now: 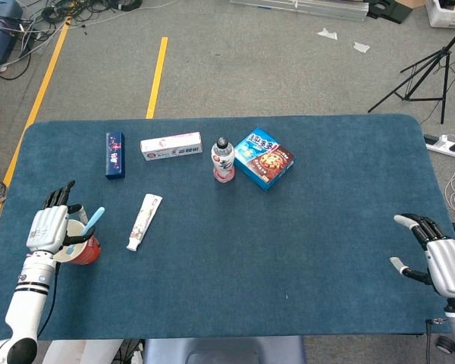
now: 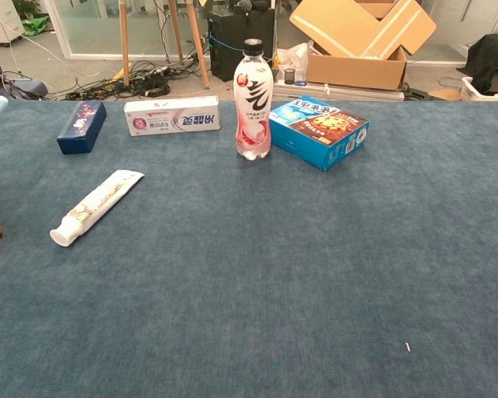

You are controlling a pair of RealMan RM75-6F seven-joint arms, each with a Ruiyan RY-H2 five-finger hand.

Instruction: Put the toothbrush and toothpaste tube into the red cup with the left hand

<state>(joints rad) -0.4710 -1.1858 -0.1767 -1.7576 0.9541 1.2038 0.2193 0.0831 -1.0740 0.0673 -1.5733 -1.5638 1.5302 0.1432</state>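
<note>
The left hand (image 1: 48, 228) hovers at the red cup (image 1: 84, 249), apparently pinching the toothbrush (image 1: 93, 220) already standing inside. Just beside it on the desk (image 1: 303, 227) lies the toothpaste tube (image 1: 143, 221): light, soft, likely best gripped mid-body. The right hand (image 1: 440, 262) rests spread, empty.

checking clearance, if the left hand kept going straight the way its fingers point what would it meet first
Probably nothing: the left hand points toward the table's far left edge, and that strip looks bare. The dark blue box sits off to the right, though depth is uncertain.
</note>
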